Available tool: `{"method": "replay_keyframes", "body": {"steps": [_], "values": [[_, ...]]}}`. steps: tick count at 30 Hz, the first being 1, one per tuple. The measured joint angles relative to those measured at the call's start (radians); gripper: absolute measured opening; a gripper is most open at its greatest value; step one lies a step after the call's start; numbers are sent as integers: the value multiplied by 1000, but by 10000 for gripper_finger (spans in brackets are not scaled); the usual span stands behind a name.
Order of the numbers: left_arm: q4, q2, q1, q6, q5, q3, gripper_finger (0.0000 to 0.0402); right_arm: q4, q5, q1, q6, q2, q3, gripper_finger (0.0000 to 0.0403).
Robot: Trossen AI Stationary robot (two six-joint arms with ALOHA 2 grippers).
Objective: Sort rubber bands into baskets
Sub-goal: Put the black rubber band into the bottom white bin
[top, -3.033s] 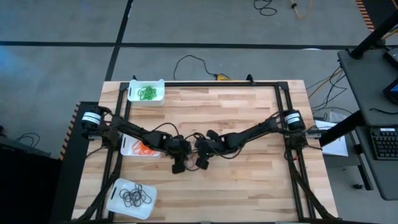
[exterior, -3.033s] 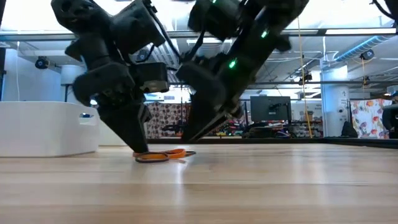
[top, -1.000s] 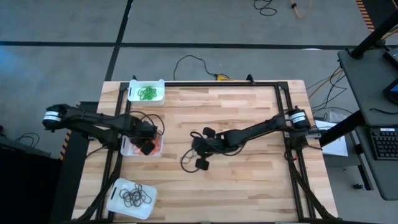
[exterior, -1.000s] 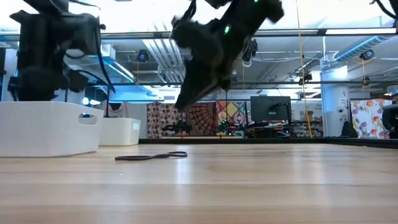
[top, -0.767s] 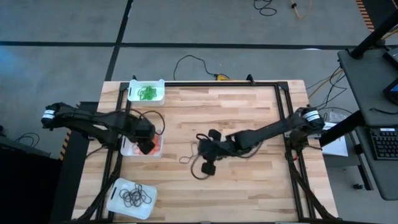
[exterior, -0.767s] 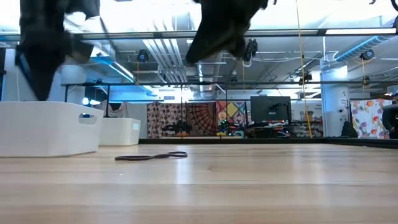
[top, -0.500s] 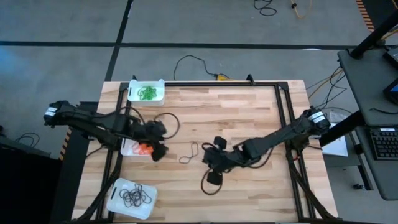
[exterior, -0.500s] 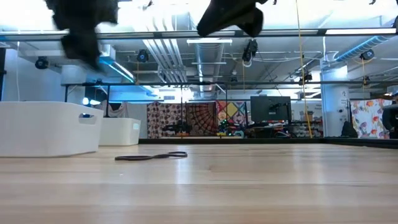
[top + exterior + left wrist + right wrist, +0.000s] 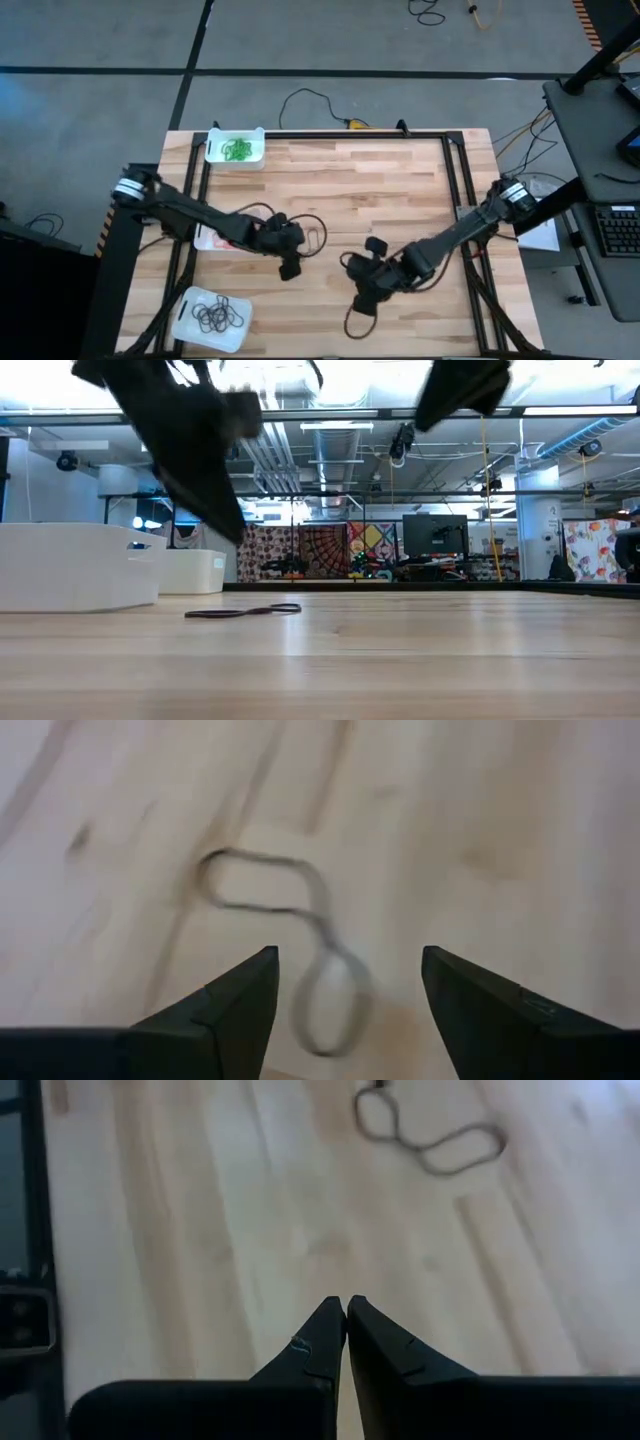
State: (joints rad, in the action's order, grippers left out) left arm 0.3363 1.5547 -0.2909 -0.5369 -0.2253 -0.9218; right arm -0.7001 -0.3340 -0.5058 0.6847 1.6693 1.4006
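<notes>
The left gripper [image 9: 345, 982] hangs above the table [image 9: 380, 190] with its two fingers [image 9: 225, 1010] spread apart and nothing between them. Directly under and just ahead of it lies a single black rubber band [image 9: 285, 945], twisted into a loose figure-eight and flat on the bare wood; the fingers do not touch it. In the high view this gripper [image 9: 288, 266] sits near the table's middle, and the band [image 9: 316, 240] shows just beside it, toward the far edge. In the low view the same band [image 9: 243, 611] lies flat on the wood, with the dark arm above it and clear of it.

Just to this gripper's left-hand side, partly hidden by its arm, is the middle basket [image 9: 205, 240], holding orange rubber bands [image 9: 222, 241]. Nearer the front edge, diagonally off from the gripper, sits the basket [image 9: 190, 325] with black rubber bands [image 9: 213, 317] heaped in it. Well beyond the gripper, at the far left corner, stands the third basket [image 9: 212, 152] with green rubber bands [image 9: 237, 150].

The right gripper [image 9: 346, 1325] is clenched, its fingertips pressed together with nothing between them. It hovers over bare wood, toward the front of the table [image 9: 365, 300], and the black band [image 9: 428, 1130] lies well ahead of it.
</notes>
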Motion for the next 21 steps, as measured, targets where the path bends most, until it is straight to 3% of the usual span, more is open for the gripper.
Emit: {"method": "replay_keyframes", "body": {"steps": [6, 13, 17, 21], "values": [[-110, 162, 13, -22, -68, -29, 230, -43, 1, -75, 146, -5, 0, 13], [34, 337, 17, -142, -95, -156, 225, -81, 3, -119, 261, -5, 0, 13], [17, 360, 26, -202, -103, -164, 197, -81, 28, -143, 286, -5, 0, 13], [4, 364, 38, -305, -108, -145, 145, -86, 34, -150, 286, -5, 0, 13]]}}
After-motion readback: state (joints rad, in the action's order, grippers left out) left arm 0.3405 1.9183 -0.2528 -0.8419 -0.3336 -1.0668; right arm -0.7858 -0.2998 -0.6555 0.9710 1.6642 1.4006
